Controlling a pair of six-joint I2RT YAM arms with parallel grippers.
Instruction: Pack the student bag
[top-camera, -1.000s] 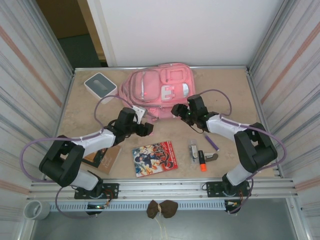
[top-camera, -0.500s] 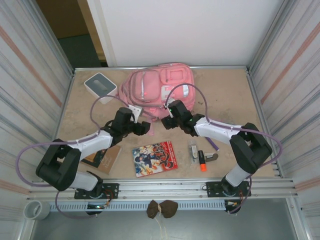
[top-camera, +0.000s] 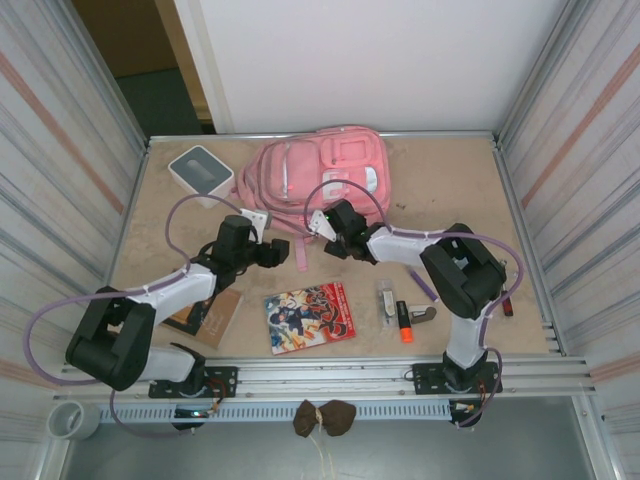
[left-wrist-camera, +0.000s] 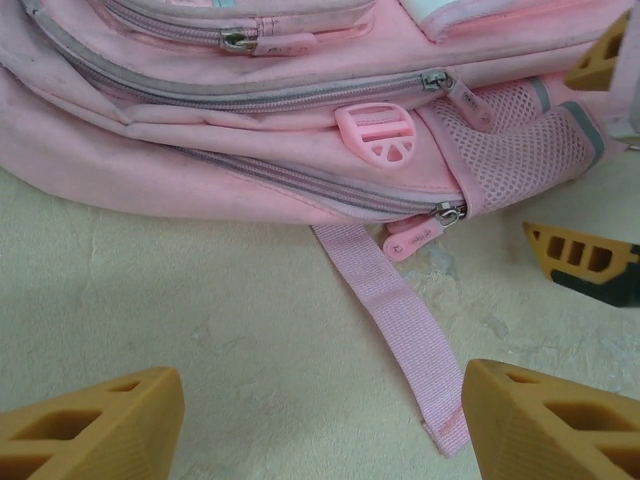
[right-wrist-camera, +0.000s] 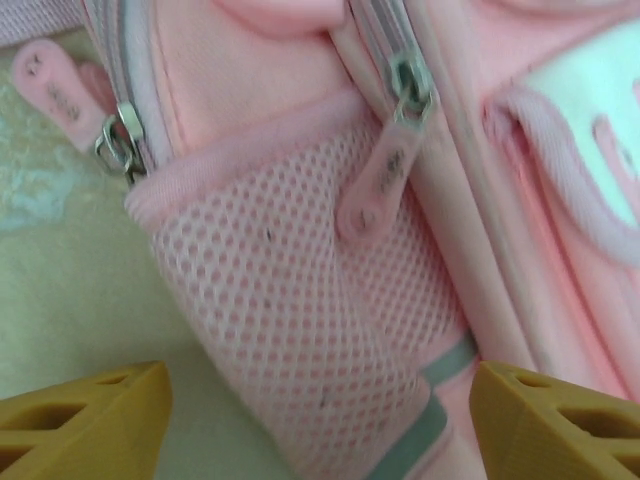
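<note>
Two open grippers sit at the near edge of the student bag (top-camera: 322, 168), which lies flat on the table (top-camera: 450, 190) in the upper middle of the overhead frame, close to the back wall, with every zip we can see drawn closed. We judge that packing proper has not begun: the comic book (top-camera: 310, 317), the brown notebook (top-camera: 205, 318) and the pens (top-camera: 405, 318) lie loose across the lower half of that frame, well apart from the bag. The step in hand is therefore getting a compartment open. Our left gripper (left-wrist-camera: 320, 428) has its fingers spread wide and holds nothing. In its wrist view, bare table and the end of a pink strap (left-wrist-camera: 392, 320) lie between them, and the lower zip pull (left-wrist-camera: 412, 238) hangs just above, at the bag's hem. Our right gripper (right-wrist-camera: 318, 420) is likewise spread wide and empty, close over the mesh side pocket (right-wrist-camera: 300, 330), though we cannot tell whether it touches the mesh. One pull tab (right-wrist-camera: 380, 182) sits in the upper middle of its frame and another (right-wrist-camera: 48, 82) at the upper left. Next, we think, one gripper needs to line up on a tab and close on that thin, floppy strip. The other should pin the soft fabric so the bag does not drag along when the zip is pulled.
</note>
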